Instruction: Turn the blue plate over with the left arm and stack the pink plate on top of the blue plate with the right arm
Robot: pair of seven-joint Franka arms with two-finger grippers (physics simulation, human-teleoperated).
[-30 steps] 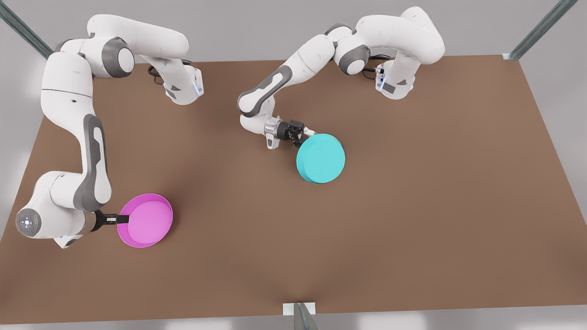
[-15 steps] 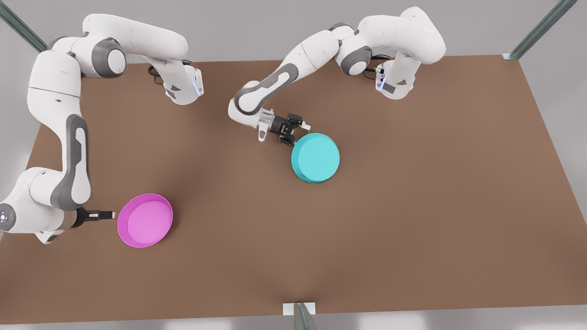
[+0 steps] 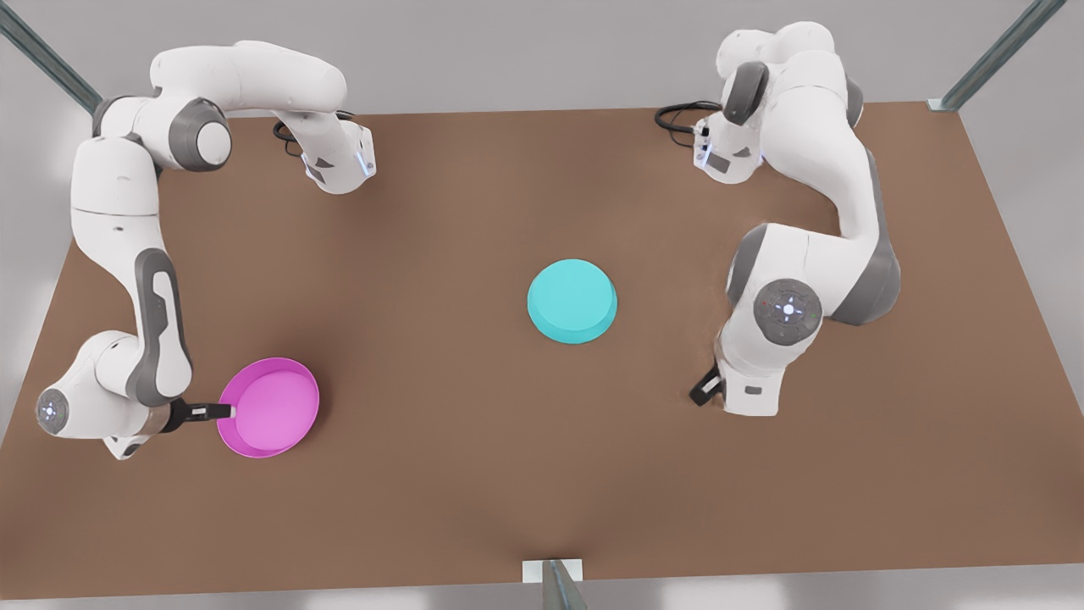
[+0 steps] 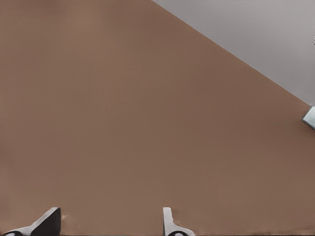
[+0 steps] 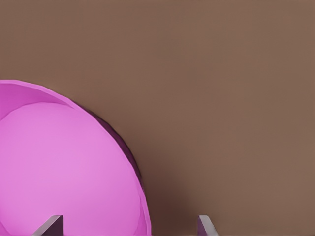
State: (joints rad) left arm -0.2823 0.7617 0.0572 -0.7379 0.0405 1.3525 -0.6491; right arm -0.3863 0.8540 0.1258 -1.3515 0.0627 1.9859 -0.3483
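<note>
Right gripper (image 3: 222,412), fingers spread, sitting at pink plate's (image 3: 269,407) 9 o'clock rim. Blue plate (image 3: 572,301) lying base-up toward 2 o'clock. Left gripper (image 4: 110,223) waiting, spread.

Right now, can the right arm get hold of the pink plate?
Probably yes: the right gripper sits at the pink plate's rim, fingers open, one over the dish. Nothing stands between them.

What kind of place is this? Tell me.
Likely a simulated robot test bench: a bare brown table, two white arms mounted on it, plain grey walls, and just a blue plate and a pink plate.
</note>
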